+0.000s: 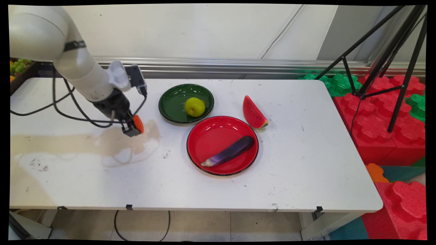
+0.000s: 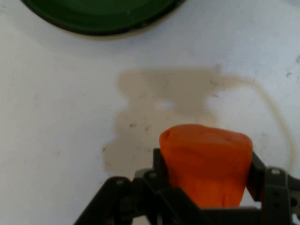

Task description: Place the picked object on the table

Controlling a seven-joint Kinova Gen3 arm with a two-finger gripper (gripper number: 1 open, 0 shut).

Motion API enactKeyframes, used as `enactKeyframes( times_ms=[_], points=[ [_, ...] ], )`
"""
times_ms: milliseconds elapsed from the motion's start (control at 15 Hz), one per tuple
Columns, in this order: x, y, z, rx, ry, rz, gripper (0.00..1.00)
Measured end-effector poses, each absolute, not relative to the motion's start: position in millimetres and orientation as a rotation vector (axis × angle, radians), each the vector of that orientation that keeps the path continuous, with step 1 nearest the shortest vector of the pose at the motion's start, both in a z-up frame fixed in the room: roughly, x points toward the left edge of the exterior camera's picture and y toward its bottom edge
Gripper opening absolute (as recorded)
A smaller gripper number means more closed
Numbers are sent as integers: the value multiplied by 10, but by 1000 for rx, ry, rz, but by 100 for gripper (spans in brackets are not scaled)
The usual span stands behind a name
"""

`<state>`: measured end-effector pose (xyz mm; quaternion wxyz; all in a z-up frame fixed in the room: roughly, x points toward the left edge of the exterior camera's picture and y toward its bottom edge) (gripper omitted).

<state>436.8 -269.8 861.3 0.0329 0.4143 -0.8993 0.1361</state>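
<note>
Two black fingers of the gripper (image 1: 133,127) hold an orange toy piece (image 1: 138,123) just above the table (image 1: 306,177) near its left far part, and a weak pinch could let it slip.

A white rectangular table (image 1: 306,177), shadowed tan on its left part, stands before a pale panelled wall (image 1: 204,30) with a metal rail (image 1: 238,64). Right: a black tripod (image 1: 391,64) over red foam blocks (image 1: 385,129) and green ones (image 1: 340,83). Beige tiled floor (image 1: 204,224) below.
</note>
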Motion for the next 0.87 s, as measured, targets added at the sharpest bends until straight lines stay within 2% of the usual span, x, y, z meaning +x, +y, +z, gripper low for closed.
enactKeyframes(
  times_ms=[400,667,733,867],
  points=[
    [4258,-2787,8253,1312,-2772,337,0],
    [4221,-2823,8129,1317,-2774,313,0],
    [4212,-2831,8108,1318,-2774,310,100],
    [4198,-2843,8082,1313,-2773,309,100]
  ],
)
